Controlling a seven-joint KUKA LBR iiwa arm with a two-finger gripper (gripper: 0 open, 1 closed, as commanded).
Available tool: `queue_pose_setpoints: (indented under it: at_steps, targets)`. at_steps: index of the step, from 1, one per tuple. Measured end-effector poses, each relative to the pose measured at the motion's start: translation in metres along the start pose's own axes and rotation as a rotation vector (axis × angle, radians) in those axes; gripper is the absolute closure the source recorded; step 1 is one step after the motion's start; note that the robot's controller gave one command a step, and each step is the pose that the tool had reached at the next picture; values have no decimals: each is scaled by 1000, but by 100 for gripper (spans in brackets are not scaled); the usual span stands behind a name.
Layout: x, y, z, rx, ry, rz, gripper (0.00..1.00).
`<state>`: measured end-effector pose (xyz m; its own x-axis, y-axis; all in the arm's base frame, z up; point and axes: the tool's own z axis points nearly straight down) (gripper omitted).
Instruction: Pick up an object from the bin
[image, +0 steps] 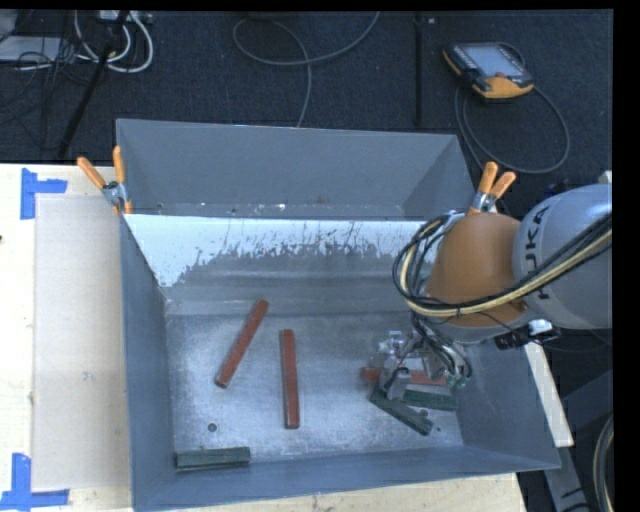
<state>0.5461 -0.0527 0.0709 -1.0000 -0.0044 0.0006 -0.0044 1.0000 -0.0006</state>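
Pincer (412, 372) is down low in the right half of the bin (300, 180), sitting right on a small heap (405, 408) on the floor there. Released or clenched: can't tell, as its metal parts and the heap run together.

Nearest, in the near-left corner, is one lone dark green bar (212, 458). It lies flat, parallel to the near wall and just beside it. A bit farther in is one tiny dark speck (212, 428) on the floor, kind unclear.

Near-right is the heap under the pincer. I count at least two more dark green bars in it. One is angled and pokes out toward the near side; the other lies more level just behind it. Reddish bits show to the left and right of the pincer, but whether they are one piece or two is hard to say. The pincer hides the heap's far part.

Mid-floor, left of centre, are two reddish-brown sticks, well apart from the heap. The right stick (289, 379) runs almost straight near-to-far. The left stick (241, 343) is slanted, its far end leaning right. The two are near each other, not touching.

Farther back and higher is the wrist's orange cover (478, 262), with looped cables (415, 265) on its left side, hiding the far-right floor. The silver arm (575, 250) enters from the right and is cut off at the edge. The far wall is scratched and streaked.
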Motion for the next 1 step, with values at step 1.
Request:
queue_pose_setpoints:
  at_steps: [1]
  targets:
    - [0,0,0,0,0,1,100]
